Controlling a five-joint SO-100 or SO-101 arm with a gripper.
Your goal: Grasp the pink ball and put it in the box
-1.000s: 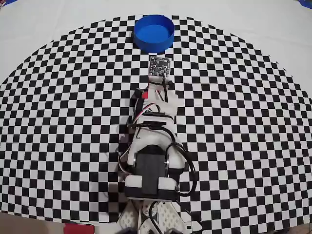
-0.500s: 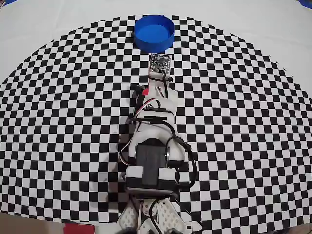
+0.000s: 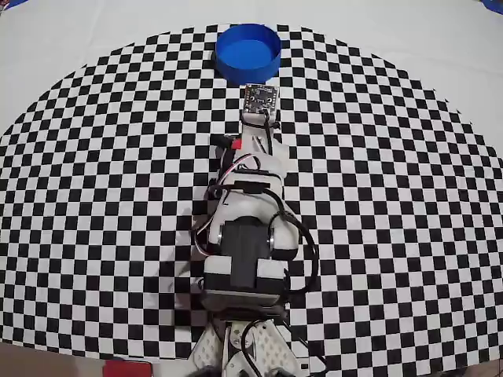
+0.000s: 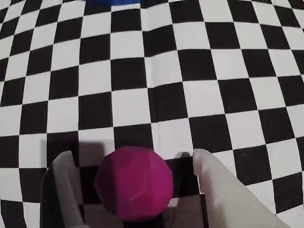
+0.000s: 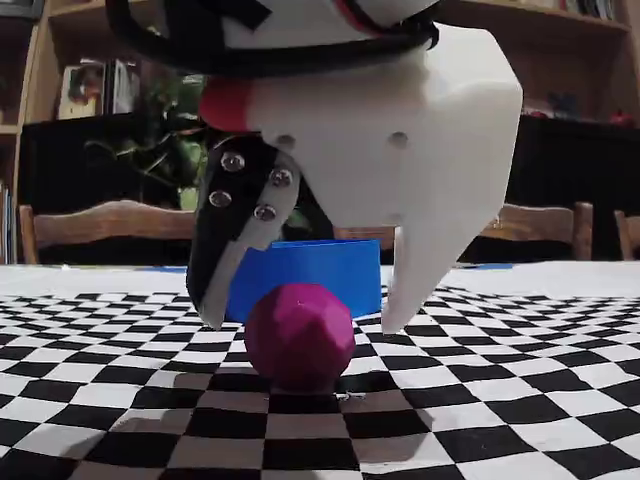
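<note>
one small pink ball point(image 5: 299, 335) sat on the black-and-white checkered cloth point(image 5: 520, 400) between the two spread fingers of the gripper point(image 5: 300, 322) in the fixed view, its faceted magenta surface resting on the cloth with a visible gap to each fingertip. the dark finger point(image 5: 235, 240), studded with silver screws, hung to the left of the ball in that view, and the broad white finger point(image 5: 440, 220) came down on the right; neither touched the ball. in the wrist view the pink ball point(image 4: 134, 183) filled the lower middle of the picture, flanked by a pale fingertip point(image 4: 64, 164) on the left and a wider white one point(image 4: 209, 175) on the right, the gripper point(image 4: 128, 159) standing apart around it and not clamped. behind the ball in the fixed view stood the box point(image 5: 305, 275), a bright-blue round container, set farther back on the cloth and partly hidden by the ball and the fingers. from overhead the box point(image 3: 248, 53) lay near the top edge of the checkered cloth point(image 3: 393, 196), just beyond the small circuit board point(image 3: 259, 97) on the arm's wrist, while the white arm point(image 3: 244, 228) stretched up the middle of the picture and hid the ball beneath it. wooden chairs point(image 5: 110, 225) and bookshelves point(image 5: 90, 60) stood in the dim background.
</note>
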